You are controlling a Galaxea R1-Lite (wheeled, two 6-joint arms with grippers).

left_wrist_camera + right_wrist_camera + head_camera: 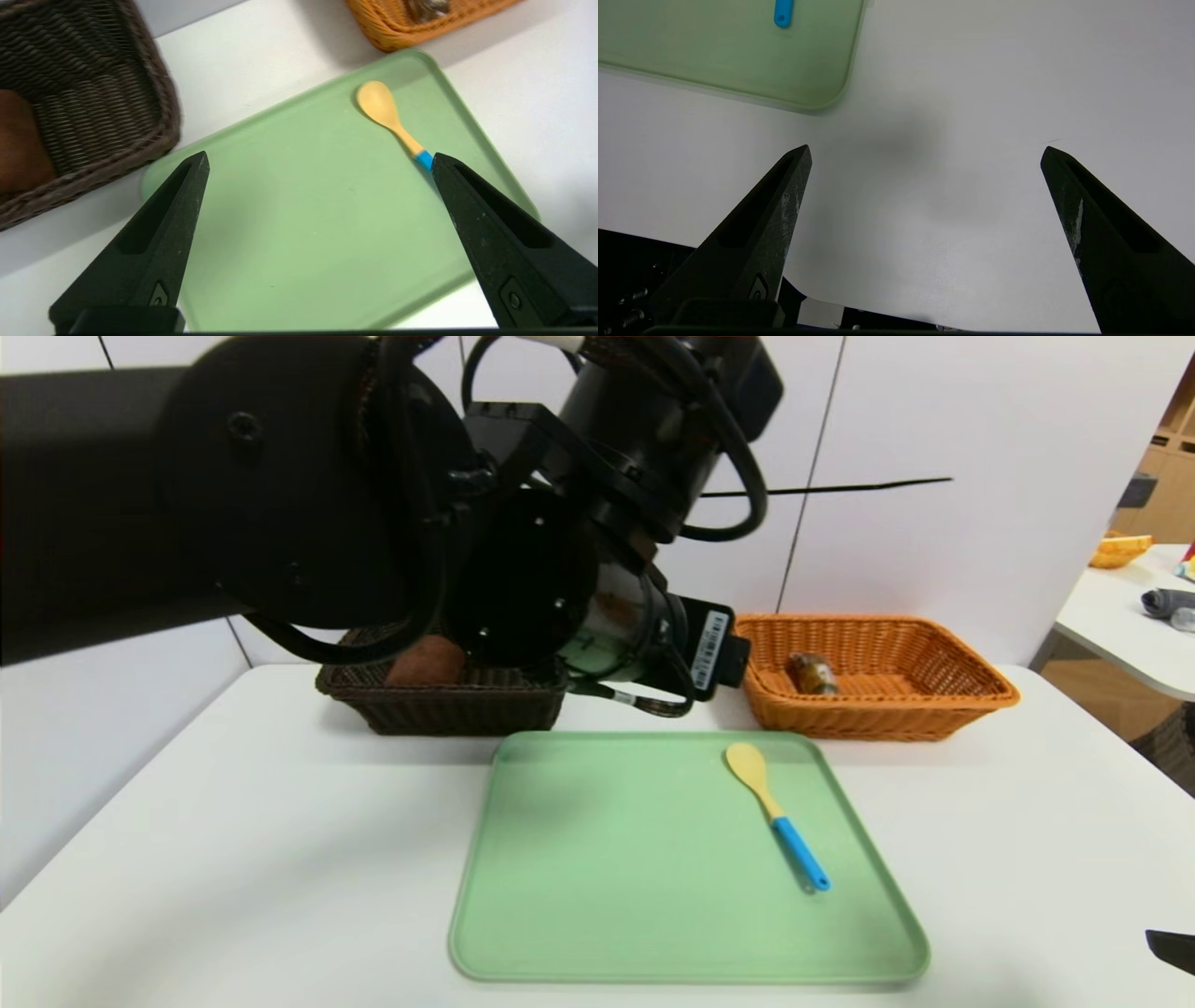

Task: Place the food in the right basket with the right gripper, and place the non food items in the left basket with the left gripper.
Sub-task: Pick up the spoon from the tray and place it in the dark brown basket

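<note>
The food packet (810, 674) lies in the orange right basket (878, 677). In the dark brown left basket (448, 709) sits the brown rolled towel (425, 663), partly hidden by my left arm. On the green tray (653, 859) lies the yellow spoon with a blue handle (775, 812). My left gripper (320, 161) hangs open and empty above the tray, between the dark basket (93, 93) and the spoon (387, 114). One of its fingers covers most of the blue handle. My right gripper (927, 154) stands open and empty over the bare white table, beside the tray's near right corner (738, 60).
The left arm fills the upper left of the head view and blocks much of the dark basket. A second white table (1130, 616) with a few items stands far right. A white wall runs behind both baskets.
</note>
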